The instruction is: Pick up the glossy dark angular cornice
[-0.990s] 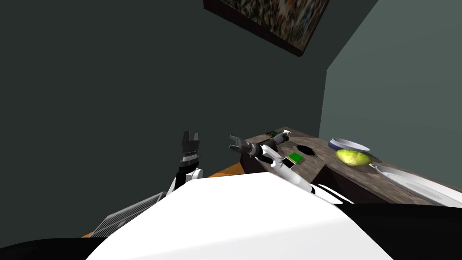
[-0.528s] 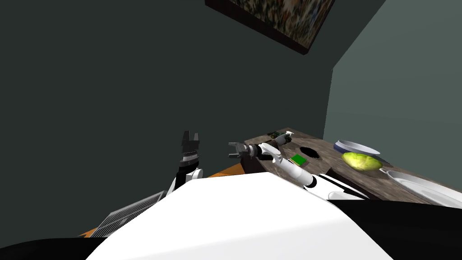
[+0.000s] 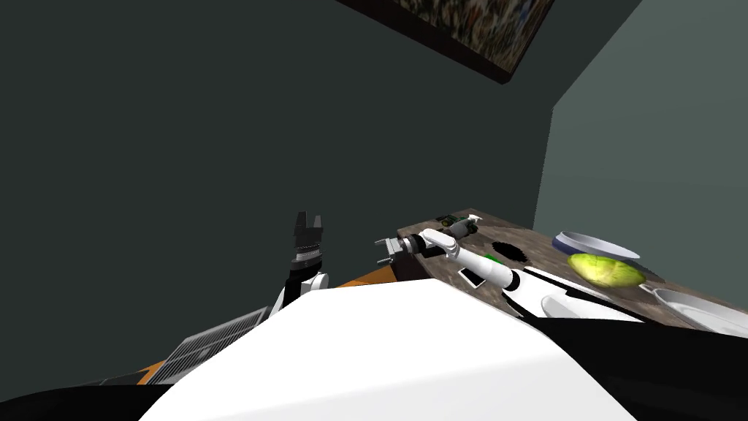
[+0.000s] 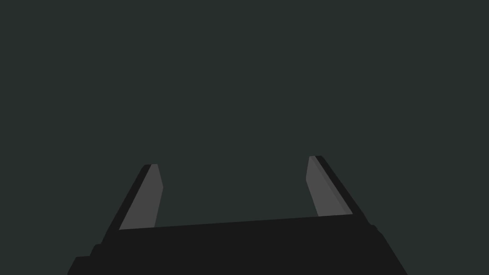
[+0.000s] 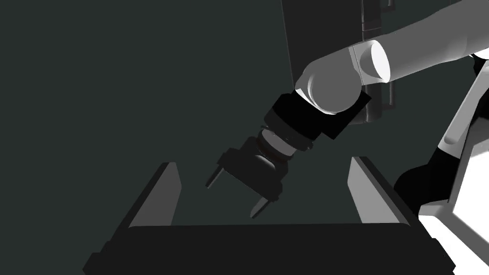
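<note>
A flat black angular shape [image 3: 508,250], which may be the cornice, lies on the brown mottled table [image 3: 544,257] at my right. My right gripper [image 3: 378,251] hangs open past the table's left end and points away from the black shape, with nothing between its fingers. In the right wrist view the right gripper [image 5: 262,161] faces a dark wall and my left arm. My left gripper [image 3: 307,216] is raised in front of my chest, open and empty. The left gripper [image 4: 233,161] faces the dark wall in its own wrist view. The left gripper [image 5: 231,200] also appears close by in the right wrist view.
On the table are a yellow-green cabbage [image 3: 606,269], a blue-rimmed dish [image 3: 595,244], a white dish [image 3: 701,310], a green item [image 3: 491,257] half behind my right forearm, and small bottles [image 3: 459,225]. A floor grille [image 3: 212,343] lies at lower left. A framed picture [image 3: 467,29] hangs above.
The table and its things have slid right in the picture, so I have turned left. My right gripper has dropped a little and rolled. The left gripper has stayed put.
</note>
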You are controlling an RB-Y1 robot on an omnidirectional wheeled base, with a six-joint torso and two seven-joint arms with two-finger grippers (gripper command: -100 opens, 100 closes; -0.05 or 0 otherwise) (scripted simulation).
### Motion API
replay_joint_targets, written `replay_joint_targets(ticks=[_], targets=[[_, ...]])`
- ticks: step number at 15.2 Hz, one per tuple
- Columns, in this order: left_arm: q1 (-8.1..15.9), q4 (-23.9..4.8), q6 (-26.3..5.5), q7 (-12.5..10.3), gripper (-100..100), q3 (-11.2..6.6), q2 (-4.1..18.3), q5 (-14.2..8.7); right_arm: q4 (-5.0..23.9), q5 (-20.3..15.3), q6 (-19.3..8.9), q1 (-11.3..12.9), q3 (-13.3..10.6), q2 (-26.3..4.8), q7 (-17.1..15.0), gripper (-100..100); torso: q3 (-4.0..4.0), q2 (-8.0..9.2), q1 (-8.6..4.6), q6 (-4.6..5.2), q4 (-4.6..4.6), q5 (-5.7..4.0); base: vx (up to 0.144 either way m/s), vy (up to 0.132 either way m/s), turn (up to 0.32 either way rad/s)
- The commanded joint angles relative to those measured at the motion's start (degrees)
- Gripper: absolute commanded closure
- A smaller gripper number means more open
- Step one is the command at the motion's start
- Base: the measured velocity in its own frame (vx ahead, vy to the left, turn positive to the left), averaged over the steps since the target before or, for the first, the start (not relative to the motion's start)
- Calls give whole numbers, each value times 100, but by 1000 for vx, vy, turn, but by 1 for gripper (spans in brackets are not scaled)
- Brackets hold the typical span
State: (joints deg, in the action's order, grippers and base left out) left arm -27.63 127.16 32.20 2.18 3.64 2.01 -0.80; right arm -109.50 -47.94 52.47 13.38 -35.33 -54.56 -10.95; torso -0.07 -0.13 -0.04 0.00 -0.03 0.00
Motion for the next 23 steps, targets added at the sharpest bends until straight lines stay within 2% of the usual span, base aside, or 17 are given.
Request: replay_joint_targets(ticks=[1,2,3,5,6,7,8,10,11,12,13,15,16,18,19,20,23], targets=[[0,0,0,0,0,0,0,0,94,-255,59,173,-166,-286,-99,-100,0,0,0,0,0,0,30,-9,47],[0,0,0,0,0,0,0,0,94,-255,59,173,-166,-320,-99,-100,-1,-1,0,0,0,0,21,-8,22],[0,0,0,0,0,0,0,0,236,-485,152,391,-394,-489,-196,-100,0,0,0,1,0,-1,24,-5,51],[0,0,0,0,0,0,0,0,236,-540,152,391,-394,-631,-196,-100,0,0,0,0,0,0,23,-7,33],[0,0,0,0,0,0,0,0,376,-761,243,604,-620,-836,-291,-100,1,2,0,1,1,0,23,-10,34],[0,0,0,0,0,0,0,0,376,-820,243,604,-620,-935,-291,-100,1,1,-1,0,0,0,25,-10,48],[0,0,0,0,0,0,0,0,513,-968,332,812,-818,-1068,-385,-100,0,0,-1,0,0,0,33,-10,85],[0,0,0,0,0,0,0,0,513,-1095,332,812,-842,-1231,-385,-100,-1,-2,-2,0,-1,-1,28,-11,33],[0,0,0,0,0,0,0,0,646,-1326,419,1015,-1059,-1414,-476,-100,0,0,-1,1,0,-1,21,-8,27],[0,0,0,0,0,0,0,0,646,-1363,419,1015,-1059,-1515,-476,-100,0,1,-1,0,0,0,24,-8,45],[0,0,0,0,0,0,0,0,774,-1535,503,1211,-1271,-1649,-565,-100,1,1,-1,1,1,0,31,-14,61],[0,0,0,0,0,0,0,0,774,-1624,503,1211,-1271,-1793,-565,-100,0,0,-4,1,0,-1,26,-13,36],[0,0,0,0,0,0,0,0,897,-1854,585,1400,-1475,-1984,-650,-100,1,1,-2,1,0,-1,21,-6,44],[0,0,0,0,0,0,0,0,1014,-2103,664,1581,-1671,-2190,-733,-100,1,3,1,1,1,0,22,-6,50],[0,0,0,0,0,0,0,0,1014,-2115,664,1581,-1671,-2306,-733,-100,2,2,0,1,1,1,28,-12,43],[0,0,0,0,0,0,0,0,1125,-2288,739,1754,-1858,-2479,-811,-100,1,1,-1,2,1,0,28,-10,52],[0,0,0,0,0,0,0,0,1229,-2560,811,1917,-2035,-2761,-885,-100,1,2,1,0,1,0,22,-5,41]])
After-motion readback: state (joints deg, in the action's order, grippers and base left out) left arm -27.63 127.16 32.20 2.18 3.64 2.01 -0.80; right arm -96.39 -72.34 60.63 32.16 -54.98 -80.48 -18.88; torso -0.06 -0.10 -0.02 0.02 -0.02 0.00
